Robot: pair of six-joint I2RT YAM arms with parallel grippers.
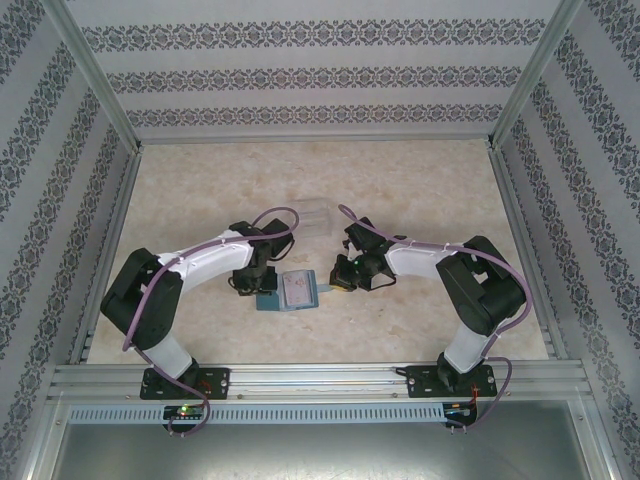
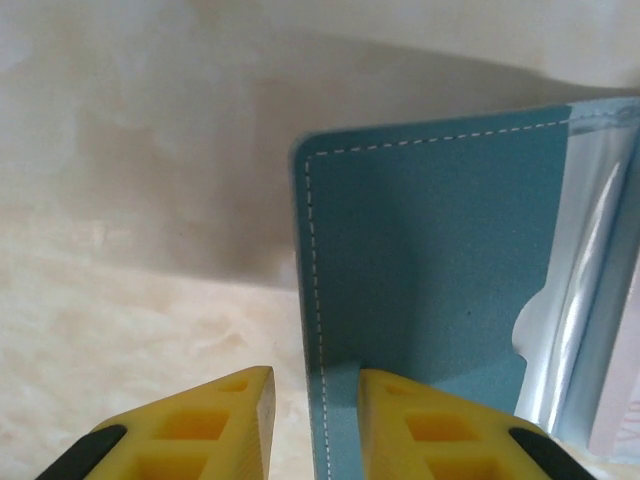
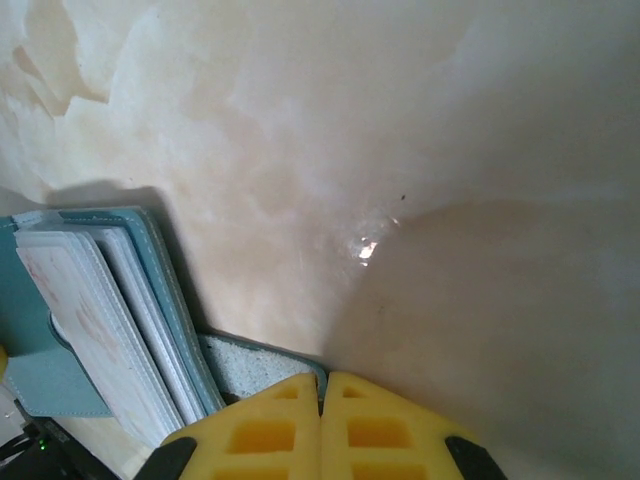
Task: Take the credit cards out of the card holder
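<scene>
Card holder lies open on surface, between arms; soft, light. Credit cards stiff, slick: take exposed edge. Left end effector part-open astride flap edge; right end effector closed beside strap tab, hold unclear

Closed right gripper beside card holder

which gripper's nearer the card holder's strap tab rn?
Right. The right gripper is shut right at the strap tab. The left gripper straddles the opposite edge of the card holder.
</scene>
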